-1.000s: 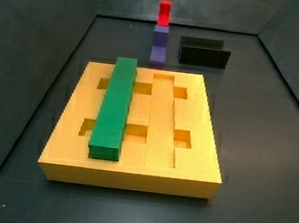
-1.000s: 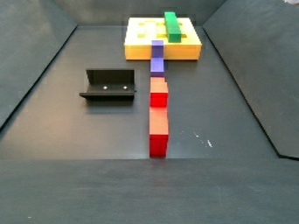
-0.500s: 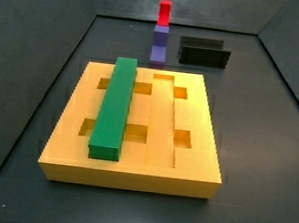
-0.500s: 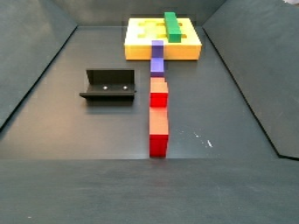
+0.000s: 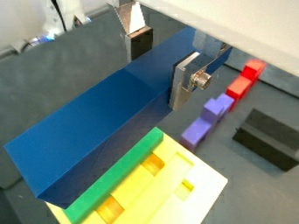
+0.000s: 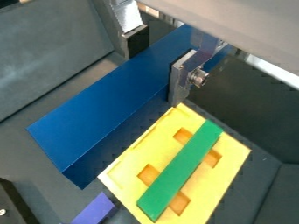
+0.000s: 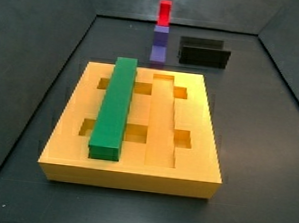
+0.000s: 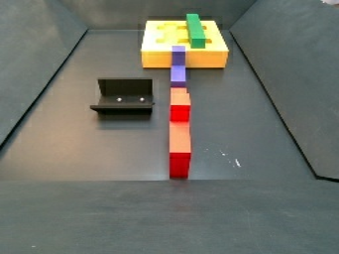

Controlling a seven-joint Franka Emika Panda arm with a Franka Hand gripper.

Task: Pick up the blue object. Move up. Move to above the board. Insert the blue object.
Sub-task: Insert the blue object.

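My gripper [image 5: 162,61] is shut on the blue object [image 5: 105,122], a long dark blue bar held across its width between the two silver fingers [image 5: 187,80]. Both wrist views show this, with the gripper [image 6: 158,59] and the bar [image 6: 111,114] high above the floor. The board [image 6: 126,168], yellow with grooves and square cutouts, lies below the bar's far end in both wrist views [image 5: 176,192]. It also shows in both side views [image 7: 132,177] [image 8: 159,38]. Neither side view shows the gripper, but the first shows a strip of the blue object at its top edge.
A green bar [image 7: 114,105] [image 6: 181,166] lies in one of the board's grooves. A purple block with a red stepped block lies beyond the board. The black fixture [image 7: 204,53] [image 8: 123,97] [image 5: 271,140] stands on the dark floor beside it.
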